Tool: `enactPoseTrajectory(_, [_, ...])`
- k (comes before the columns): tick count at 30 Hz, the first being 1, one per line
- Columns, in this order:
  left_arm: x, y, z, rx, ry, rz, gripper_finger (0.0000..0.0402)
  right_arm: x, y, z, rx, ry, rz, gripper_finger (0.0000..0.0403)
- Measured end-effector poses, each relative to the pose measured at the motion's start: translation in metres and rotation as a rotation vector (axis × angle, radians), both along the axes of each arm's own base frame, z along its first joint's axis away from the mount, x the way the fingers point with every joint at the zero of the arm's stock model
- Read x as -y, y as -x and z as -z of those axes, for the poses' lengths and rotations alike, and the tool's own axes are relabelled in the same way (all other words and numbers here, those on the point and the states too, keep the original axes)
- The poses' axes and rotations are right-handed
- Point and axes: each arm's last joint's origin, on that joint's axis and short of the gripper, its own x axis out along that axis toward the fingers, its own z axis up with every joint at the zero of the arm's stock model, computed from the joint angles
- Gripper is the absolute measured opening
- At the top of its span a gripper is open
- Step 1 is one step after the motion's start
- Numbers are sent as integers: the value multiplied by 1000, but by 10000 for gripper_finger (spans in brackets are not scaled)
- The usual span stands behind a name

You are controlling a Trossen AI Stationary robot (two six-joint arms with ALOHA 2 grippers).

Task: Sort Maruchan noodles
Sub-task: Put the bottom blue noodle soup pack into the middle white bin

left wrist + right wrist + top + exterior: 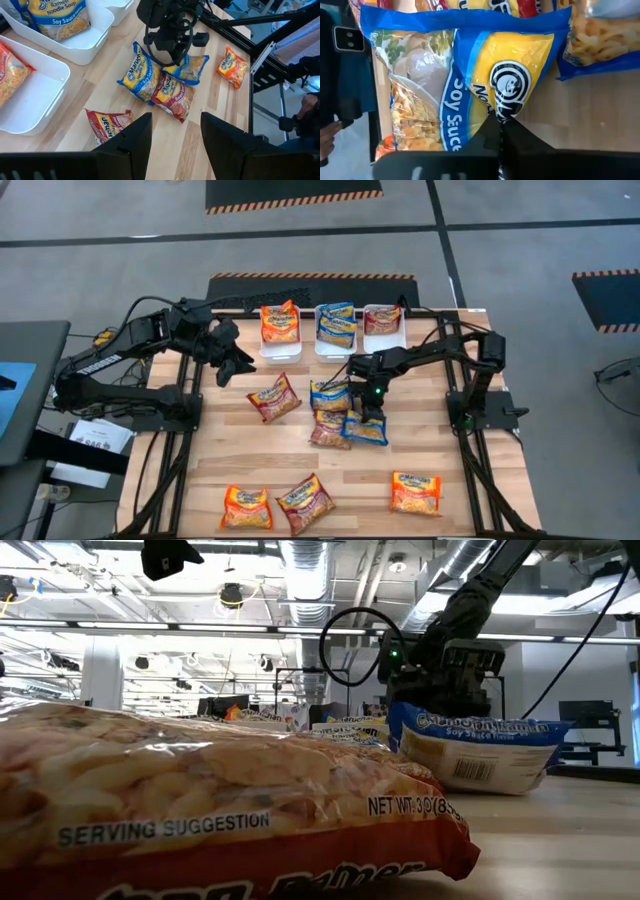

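Several Maruchan packets lie flat on the wooden table: dark red (pixel 273 398), blue (pixel 330 393), dark red (pixel 328 428), and orange (pixel 246 507), dark red (pixel 305 502) and orange (pixel 415 492) near the front edge. One blue soy-sauce packet (pixel 365 428) sits under my right gripper (pixel 370 412), which is shut on it. My left gripper (pixel 235 365) hangs open above the table near the left bin, touching nothing; in its wrist view (pixel 172 135) the middle cluster lies ahead. Three white bins (pixel 283 352) at the far side hold orange, blue and dark red packets. My right gripper pinches the blue soy-sauce packet between its two shut fingers (pixel 490 137), at the middle of one edge (pixel 507 107). It comes from above, slanting down from the right arm's side. In the low view the packet (pixel 470 750) stands tilted, its lower edge at the table top (pixel 480 788).
The left bin (pixel 35 100) has bare floor beside its orange packet. The held packet overlaps a dark red packet (pixel 172 95) and lies next to another blue one (pixel 142 75). A dark red packet (pixel 200 800) fills the low view's foreground. Bare wood shows between the middle cluster and the front row.
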Motion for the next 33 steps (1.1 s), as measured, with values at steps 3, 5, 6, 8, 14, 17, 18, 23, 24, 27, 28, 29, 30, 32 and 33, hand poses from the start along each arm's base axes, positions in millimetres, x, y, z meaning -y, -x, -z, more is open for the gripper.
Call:
enactPoseTrajectory(3, [0, 0, 0, 0, 0, 0, 156, 0, 2, -5, -15, 4, 21, 12])
enactPoseTrajectory(5, [0, 0, 0, 0, 0, 0, 156, -1, 3, -11, -17, 21, 24, 11])
enactPoseTrajectory(6, [0, 0, 0, 0, 0, 0, 156, -2, 5, -16, -25, 37, 25, 9])
enactPoseTrajectory(8, [0, 0, 0, 0, 0, -1, 156, -2, 7, -29, -18, 79, 33, 6])
enactPoseTrajectory(14, [0, 0, 0, 0, -1, -1, 156, -1, 17, -66, 47, 205, 83, 5])
enactPoseTrajectory(17, [0, 0, 0, 0, -1, -2, 156, 0, 25, -84, 78, 252, 125, 5])
enactPoseTrajectory(18, [0, 0, 0, 0, -1, -2, 156, 1, 28, -89, 87, 269, 137, 5])
enactPoseTrajectory(23, [-1, 0, 0, -6, -17, -26, 156, 6, 39, -114, 158, 367, 221, 5])
enactPoseTrajectory(24, [-1, 0, 0, -9, -26, -40, 156, 9, 41, -120, 172, 387, 242, 5])
enactPoseTrajectory(27, [-3, 1, 0, -18, -34, -97, 156, 18, 42, -140, 229, 458, 291, 5])
enactPoseTrajectory(28, [-3, 1, 0, -20, -39, -111, 156, 23, 41, -146, 256, 487, 299, 5])
enactPoseTrajectory(29, [-4, 1, 0, -23, -45, -123, 156, 27, 40, -153, 280, 517, 304, 5])
enactPoseTrajectory(30, [-4, 1, 0, -24, -49, -129, 156, 33, 39, -159, 298, 546, 308, 5])
enactPoseTrajectory(32, [-4, 1, 0, -27, -57, -142, 156, 45, 34, -169, 343, 611, 322, 5])
enactPoseTrajectory(33, [-5, 1, 0, -28, -61, -150, 156, 52, 32, -174, 360, 642, 331, 5])
